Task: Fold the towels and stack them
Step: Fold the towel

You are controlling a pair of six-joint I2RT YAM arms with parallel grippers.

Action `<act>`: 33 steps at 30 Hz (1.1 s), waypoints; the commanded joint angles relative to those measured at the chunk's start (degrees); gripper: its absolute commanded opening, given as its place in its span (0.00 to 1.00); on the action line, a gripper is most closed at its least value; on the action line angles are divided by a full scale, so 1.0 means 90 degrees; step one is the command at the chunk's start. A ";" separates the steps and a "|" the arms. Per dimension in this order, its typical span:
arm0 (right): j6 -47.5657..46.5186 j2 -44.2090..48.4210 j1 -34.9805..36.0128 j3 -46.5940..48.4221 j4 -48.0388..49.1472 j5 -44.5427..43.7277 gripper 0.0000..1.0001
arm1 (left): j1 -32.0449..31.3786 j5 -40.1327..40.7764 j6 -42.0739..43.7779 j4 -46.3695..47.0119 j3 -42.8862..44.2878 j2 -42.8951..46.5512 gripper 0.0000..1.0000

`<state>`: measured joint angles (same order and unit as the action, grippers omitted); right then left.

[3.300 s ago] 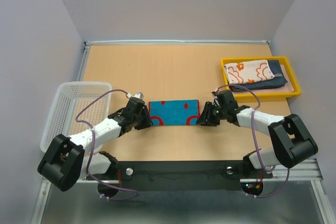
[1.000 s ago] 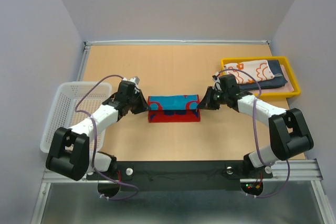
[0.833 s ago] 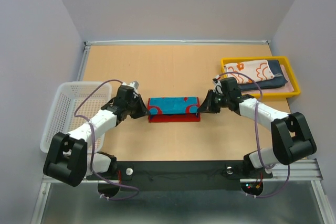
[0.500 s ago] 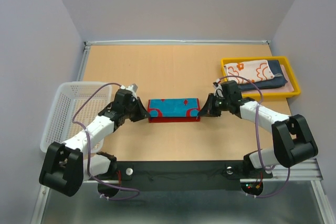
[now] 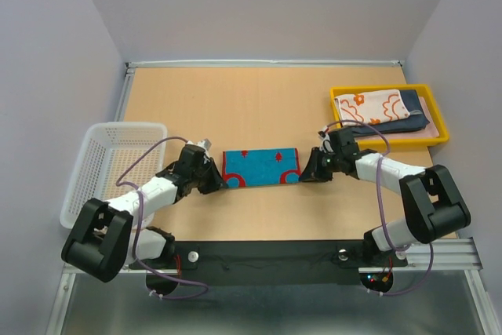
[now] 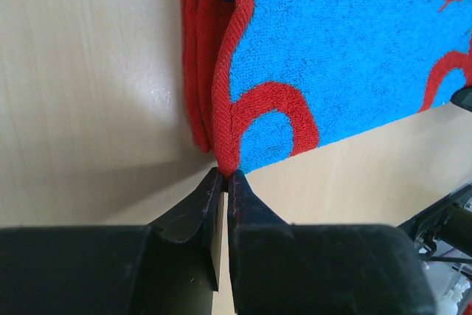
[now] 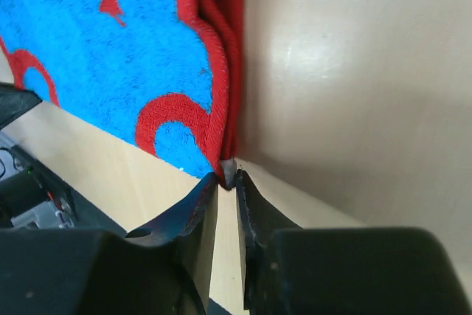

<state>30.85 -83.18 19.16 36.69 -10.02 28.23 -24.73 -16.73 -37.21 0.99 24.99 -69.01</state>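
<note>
A folded towel point(image 5: 260, 165), blue with red border and red shapes, lies at the table's middle. In the left wrist view its layered red edges point(image 6: 203, 57) stack at one end. My left gripper point(image 5: 220, 183) point(image 6: 225, 175) is shut on the towel's near left corner. My right gripper point(image 5: 304, 176) point(image 7: 227, 178) pinches the near right corner point(image 7: 221, 156), with only a narrow gap between the fingertips and a small grey tag caught there. An orange-and-white towel point(image 5: 369, 106) lies folded on a dark navy towel point(image 5: 416, 121) in the tray.
The yellow tray point(image 5: 376, 88) sits at the back right of the wooden table. A white mesh basket point(image 5: 125, 125) stands at the left edge. Grey walls close in the back and sides.
Both grippers have lifted the towel's gripped edge and brought it back down at the near side, laying the blue face over the red strip. The right jaws have parted slightly.
</note>
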 commanded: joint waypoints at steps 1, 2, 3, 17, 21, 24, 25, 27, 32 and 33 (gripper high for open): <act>-0.0195 0.0295 -0.0029 0.0133 -0.0010 -0.0402 0.30 | -0.0045 0.0355 -0.0103 0.0163 -0.0140 0.0186 0.21; -0.0195 0.0403 -0.0029 0.0133 -0.0010 -0.0402 0.31 | -0.0045 0.0413 -0.0133 0.0134 -0.0131 0.0265 0.21; -0.0166 0.0510 -0.0029 0.0142 -0.0029 -0.0383 0.39 | -0.0045 0.0549 -0.0162 0.0008 -0.0111 0.0449 0.29; 0.0097 0.0591 0.0078 0.1216 0.0671 0.0135 0.48 | -0.0308 0.1146 -0.0065 -0.0678 0.1256 0.0921 0.48; 0.0351 -0.0053 0.0098 0.1207 0.1688 0.0028 0.46 | -0.0455 0.1107 0.0052 -0.0151 0.1432 0.0092 0.36; 0.0507 -0.0640 0.0098 0.1148 0.2341 -0.0031 0.45 | -0.0455 0.1204 0.0111 0.0434 0.1510 -0.0873 0.27; 0.0517 -0.0776 0.0098 0.1129 0.2441 -0.0079 0.45 | -0.0446 0.1282 0.0130 0.0514 0.1558 -0.1041 0.25; 0.0508 -0.1119 0.0098 0.1070 0.2607 -0.0333 0.44 | -0.0397 0.1438 0.0150 0.0573 0.1627 -0.1363 0.19; 0.0264 -0.1276 0.0069 0.0807 0.2579 -0.0773 0.43 | -0.0172 0.1527 0.0287 0.0534 0.1666 -0.1970 0.14; 0.0177 -0.1121 0.0069 0.0710 0.2482 -0.0831 0.43 | -0.0143 0.1527 0.0316 0.0505 0.1657 -0.1971 0.14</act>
<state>34.33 -95.66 19.57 45.12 8.40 24.51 -27.24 -5.63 -36.62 4.82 38.33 -86.17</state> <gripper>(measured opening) 0.437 0.145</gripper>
